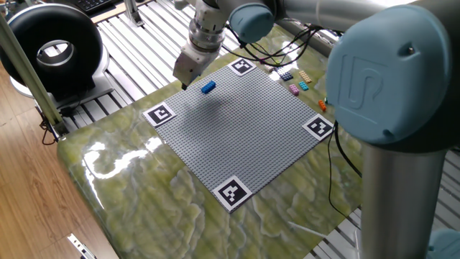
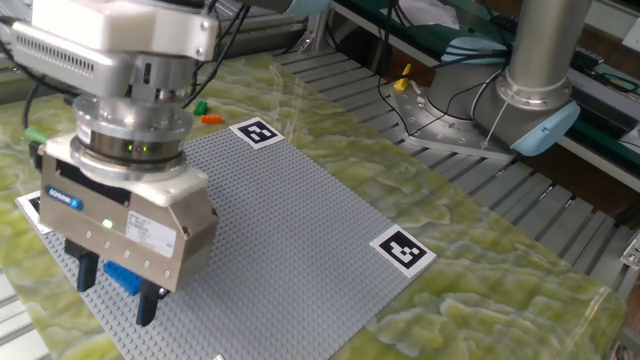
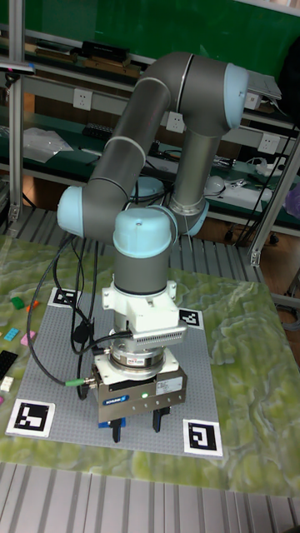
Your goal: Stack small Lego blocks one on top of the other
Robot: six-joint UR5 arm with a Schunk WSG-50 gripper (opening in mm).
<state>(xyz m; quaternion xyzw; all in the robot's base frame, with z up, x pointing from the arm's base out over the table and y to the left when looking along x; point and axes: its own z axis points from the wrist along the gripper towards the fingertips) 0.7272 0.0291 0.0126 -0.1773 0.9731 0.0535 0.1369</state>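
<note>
On the grey baseplate (image 1: 241, 129), near its 11 o'clock edge, sat the blue block (image 1: 208, 87); my gripper (image 2: 112, 292) hung empty above it, jaws spread. Probably light, stiff, slick — I'd pinch its long sides.

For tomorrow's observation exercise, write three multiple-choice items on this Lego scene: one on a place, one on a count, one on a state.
1. Where does the blue brick lie?
A. on the grey baseplate
B. on the bare marbled table
C. between the tool's fingers

2. How many marker tags sit at the baseplate's corners in the one fixed view?
A. two
B. four
C. six

3. What state is the tool in?
A. shut on the brick
B. open and empty
C. out of view

Answers: 1 A, the brick rests on the studs; 2 B, one tag at each corner; 3 B, fingers apart, nothing between them.
</note>
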